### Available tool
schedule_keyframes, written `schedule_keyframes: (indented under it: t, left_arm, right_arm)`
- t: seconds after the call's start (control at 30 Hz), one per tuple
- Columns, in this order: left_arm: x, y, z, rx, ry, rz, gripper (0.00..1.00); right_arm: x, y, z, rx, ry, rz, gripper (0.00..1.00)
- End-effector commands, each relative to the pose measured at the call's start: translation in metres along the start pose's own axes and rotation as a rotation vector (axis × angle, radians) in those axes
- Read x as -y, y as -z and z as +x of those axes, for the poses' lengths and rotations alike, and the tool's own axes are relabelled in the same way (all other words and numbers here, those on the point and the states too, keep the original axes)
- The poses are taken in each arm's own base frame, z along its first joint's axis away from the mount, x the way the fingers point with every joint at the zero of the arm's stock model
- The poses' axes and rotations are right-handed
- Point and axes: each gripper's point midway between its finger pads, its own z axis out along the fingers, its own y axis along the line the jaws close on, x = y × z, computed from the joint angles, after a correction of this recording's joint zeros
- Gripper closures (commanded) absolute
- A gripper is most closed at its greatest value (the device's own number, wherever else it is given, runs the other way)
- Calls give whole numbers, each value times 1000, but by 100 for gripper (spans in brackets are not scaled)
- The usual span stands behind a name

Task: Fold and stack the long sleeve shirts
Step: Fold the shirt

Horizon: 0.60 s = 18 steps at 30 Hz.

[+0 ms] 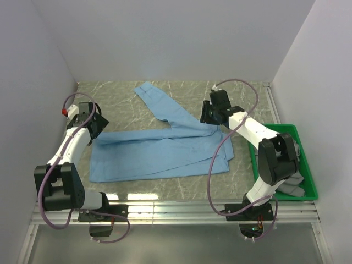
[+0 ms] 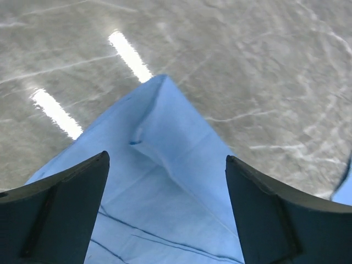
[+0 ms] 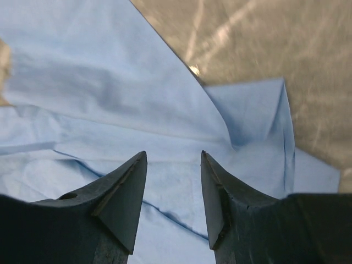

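Hovering over the light blue shirt [image 1: 157, 154], spread on the table [image 1: 118, 99], we've got the left gripper [image 2: 165, 165] gaping wide at its left corner, right gripper [image 3: 173, 159] released too, nothing held. Risk: thin cloth, so pinching just one layer cd drag the fold crooked.

Thin soft cloth long sleeve shirt [image 1: 159, 151]: plain light blue.
Flat stone-look table top [image 1: 121, 107]: grey-green, marbled with pale veins.
Rectangular plastic bin [image 1: 309, 168]: bright green.
Crumpled cloth in bin [image 1: 291, 190]: grey.
Jointed right robot arm [image 1: 250, 127]: white links, black joints.
Thin looped cable [image 1: 210, 170]: purple.
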Motion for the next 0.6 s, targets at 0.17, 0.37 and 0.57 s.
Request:
schedule_keyframes:
  t: [0.17, 0.37, 0.57]
  left_arm:
    - [63, 2, 10, -79, -92, 126, 19]
    - [68, -18, 49, -145, -156, 77, 27]
    - [27, -32, 90, -241, -179, -30, 36]
  right_arm:
    - [-31, -12, -33, 76, 4, -19, 52]
    - [-24, -31, -11, 4, -17, 8, 53]
    - [-12, -43, 30, -116, -24, 26, 53]
